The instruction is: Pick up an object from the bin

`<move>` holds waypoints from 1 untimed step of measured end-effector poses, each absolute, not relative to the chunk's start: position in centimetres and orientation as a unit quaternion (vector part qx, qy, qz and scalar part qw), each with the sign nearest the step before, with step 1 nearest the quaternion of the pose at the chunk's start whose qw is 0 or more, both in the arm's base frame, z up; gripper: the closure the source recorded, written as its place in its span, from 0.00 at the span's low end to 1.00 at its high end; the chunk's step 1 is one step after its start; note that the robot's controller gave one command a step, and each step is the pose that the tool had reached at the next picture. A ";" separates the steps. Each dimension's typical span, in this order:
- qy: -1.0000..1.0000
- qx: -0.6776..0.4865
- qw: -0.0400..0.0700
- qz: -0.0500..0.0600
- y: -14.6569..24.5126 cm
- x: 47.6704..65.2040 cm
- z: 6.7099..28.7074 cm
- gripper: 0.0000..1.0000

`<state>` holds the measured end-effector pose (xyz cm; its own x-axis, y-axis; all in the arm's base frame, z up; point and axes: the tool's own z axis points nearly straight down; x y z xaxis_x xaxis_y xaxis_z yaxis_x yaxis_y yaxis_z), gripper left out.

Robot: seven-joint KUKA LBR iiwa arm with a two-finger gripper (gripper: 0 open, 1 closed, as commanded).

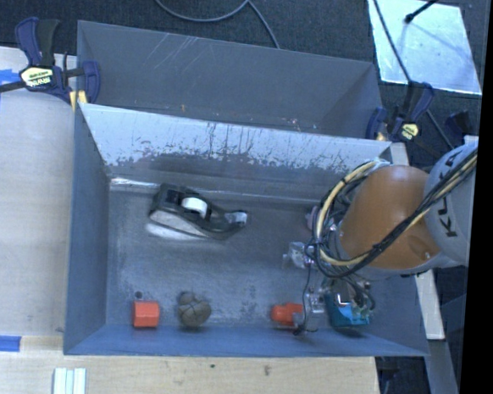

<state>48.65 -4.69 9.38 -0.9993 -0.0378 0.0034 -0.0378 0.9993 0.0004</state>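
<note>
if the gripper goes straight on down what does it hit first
Likely the small orange-red block at the bin's front right, close beside the gripper tip; depth is unclear, so it may just miss it and meet the bin floor.

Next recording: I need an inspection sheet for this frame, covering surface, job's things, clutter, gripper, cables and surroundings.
Surface: grey metal bin, floor scuffed, dark streaks down its far wall.
Job's things: small orange-red block at the near right, right beside the gripper.
Clutter: black tape dispenser with a white roll, far left; orange cube and grey-brown lump, near left; teal thing partly under the arm, kind unclear.
Gripper: gripper low at the near right corner; grip cannot be judged.
Cables: yellow and black cables loop round the orange wrist cover; black cable beyond the bin.
Surroundings: dark floor.
</note>
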 end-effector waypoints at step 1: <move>-1.000 -0.007 -0.003 0.001 -6.4 48.6 10.0 0.00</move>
<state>48.59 -6.41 10.03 -0.9999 0.0147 -0.0057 0.0147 0.9999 -0.0013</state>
